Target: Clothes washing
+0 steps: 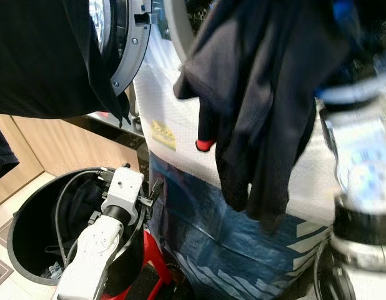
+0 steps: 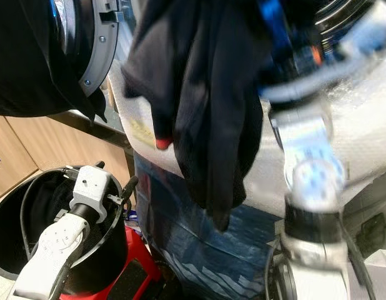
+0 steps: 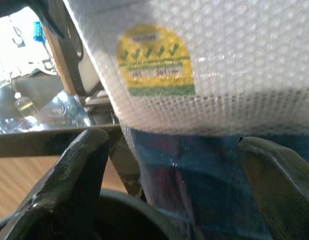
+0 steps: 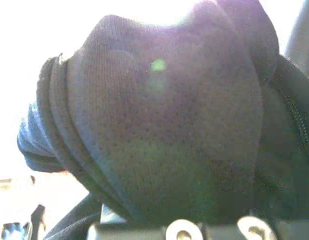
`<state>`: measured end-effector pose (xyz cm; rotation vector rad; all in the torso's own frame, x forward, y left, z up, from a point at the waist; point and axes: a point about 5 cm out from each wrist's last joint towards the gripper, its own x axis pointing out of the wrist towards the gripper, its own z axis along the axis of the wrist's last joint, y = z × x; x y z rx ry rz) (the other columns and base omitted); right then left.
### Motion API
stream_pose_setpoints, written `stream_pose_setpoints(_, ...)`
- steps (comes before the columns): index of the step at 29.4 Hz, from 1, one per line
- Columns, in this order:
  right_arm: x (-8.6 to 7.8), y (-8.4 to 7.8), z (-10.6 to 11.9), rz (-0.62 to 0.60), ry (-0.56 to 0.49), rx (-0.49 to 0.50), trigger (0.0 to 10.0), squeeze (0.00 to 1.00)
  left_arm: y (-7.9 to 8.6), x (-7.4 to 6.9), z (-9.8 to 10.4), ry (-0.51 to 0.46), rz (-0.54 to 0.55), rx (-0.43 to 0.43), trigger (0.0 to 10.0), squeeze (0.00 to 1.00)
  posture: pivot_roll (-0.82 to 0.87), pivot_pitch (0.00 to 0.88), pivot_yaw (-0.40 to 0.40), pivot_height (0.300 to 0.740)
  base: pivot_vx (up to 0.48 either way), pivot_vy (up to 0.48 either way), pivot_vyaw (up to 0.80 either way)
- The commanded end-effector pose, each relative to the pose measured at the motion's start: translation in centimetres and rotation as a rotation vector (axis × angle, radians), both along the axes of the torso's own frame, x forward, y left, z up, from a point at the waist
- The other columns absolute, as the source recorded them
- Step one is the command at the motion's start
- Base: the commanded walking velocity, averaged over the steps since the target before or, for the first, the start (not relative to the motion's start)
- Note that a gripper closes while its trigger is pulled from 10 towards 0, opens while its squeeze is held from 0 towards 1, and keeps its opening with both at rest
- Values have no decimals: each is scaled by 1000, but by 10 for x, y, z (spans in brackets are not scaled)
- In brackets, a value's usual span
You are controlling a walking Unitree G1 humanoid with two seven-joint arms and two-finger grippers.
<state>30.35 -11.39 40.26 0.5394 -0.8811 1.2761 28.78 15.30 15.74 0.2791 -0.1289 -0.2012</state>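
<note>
A washing machine (image 1: 174,119) wrapped in bubble wrap fills the background, blue plastic sheeting (image 1: 224,237) taped across its lower front and a wooden cabinet (image 1: 62,150) off at nine o'clock. Its round door (image 1: 121,44) swings open at eleven o'clock, with dark cloth (image 1: 43,56) draped beside it. Down at seven o'clock sits a black bucket (image 1: 21,250) on a red stool (image 1: 149,256). The left gripper (image 3: 174,190) hangs over the bucket's rim, fingers spread wide with nothing between them, facing a yellow sticker (image 3: 155,60) on the wrap. At one o'clock a dark garment (image 1: 262,106) with a red tag (image 1: 204,145) dangles before the machine. The right gripper (image 2: 287,37), blurred, seems to be pinching its bunched top.
</note>
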Motion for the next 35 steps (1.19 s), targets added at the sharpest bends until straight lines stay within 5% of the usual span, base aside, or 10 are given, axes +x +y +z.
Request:
stream_pose_setpoints(1, 9, 8, 9, -27, -29, -37, 0, 0, -5, 1, 1, -8, -23, -8, 10000, 0, 27, 68, -13, 740, 0, 0, 0)
stream_pose_setpoints(9, 62, 18, 38, -247, 105, -80, 0, 0, -9, 2, -2, -5, -23, -2, 10000, 0, 27, 56, -33, 740, 0, 0, 0)
stream_pose_setpoints(15, 93, -7, 45, -707, 398, -77, 0, 0, -10, 1, 0, -14, -20, -1, 10000, 0, 38, 50, -48, 740, 0, 0, 0)
stream_pose_setpoints(16, 99, -23, 44, -861, 520, -40, 0, 0, -9, 0, -1, -10, -7, -8, 10000, 0, 40, 49, -48, 740, 0, 0, 0)
stream_pose_setpoints(19, 100, -33, 45, -961, 556, -31, 0, 0, -9, -1, -2, -8, -5, -13, 10000, 0, 42, 49, -49, 740, 0, 0, 0)
stream_pose_setpoints(20, 99, -50, 49, -1083, 601, 26, 0, 0, -10, -2, -2, -8, -4, -14, 10000, 0, 49, 45, -55, 740, 0, 0, 0)
stream_pose_setpoints(25, 92, -73, 62, -1200, 648, 170, 0, 0, -10, -3, -3, -9, 3, -17, 10000, 0, 56, 45, -59, 740, 0, 0, 0)
stream_pose_setpoints(27, 80, -91, 80, -1383, 617, 266, 0, 0, -8, -3, -2, -18, 27, -16, 10000, 0, 56, 47, -59, 740, 0, 0, 0)
stream_pose_setpoints(32, 73, -88, 92, -1456, 534, 271, 0, 0, -7, -3, -3, -13, 25, -14, 10000, 0, 54, 50, -57, 740, 0, 0, 0)
stream_pose_setpoints(35, 78, -67, 89, -1418, 472, 163, 0, 0, -9, -2, -3, -13, 24, -14, 10000, 0, 51, 50, -56, 740, 0, 0, 0)
